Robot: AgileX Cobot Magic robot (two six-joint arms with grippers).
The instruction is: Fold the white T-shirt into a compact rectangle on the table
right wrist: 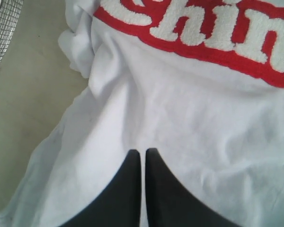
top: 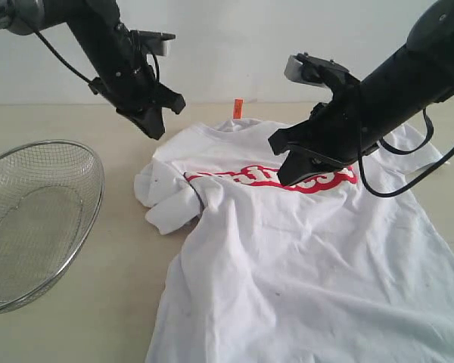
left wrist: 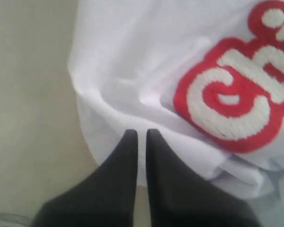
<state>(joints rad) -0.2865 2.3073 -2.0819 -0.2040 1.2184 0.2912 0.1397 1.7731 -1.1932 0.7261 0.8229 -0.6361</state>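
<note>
T-shirt: the white T-shirt (top: 287, 249) lies face up and mostly spread on the table (top: 121, 302), collar away from the exterior camera, red band (top: 272, 179) of lettering across the chest.
Sleeve: the one on the view's left (top: 166, 200) is bunched and rumpled against the body (not flat).
Step in hand: judged the very start; no fold shows yet, and the crumpled sleeve likely needs smoothing or tucking in first.
Left gripper (top: 157, 125): fingers pressed together, nothing held, raised above the shoulder near the collar.
Right gripper (top: 291, 172): fingers likewise together and empty, just over the lettering.
Next move: only the left must drop, to the bunched sleeve.
Collar tag (top: 237, 108): orange, its print too small to read.
Cut off: the hem runs out of the exterior view.
Basket (top: 30, 219): wire mesh, well apart from the shirt, to the left.
</note>
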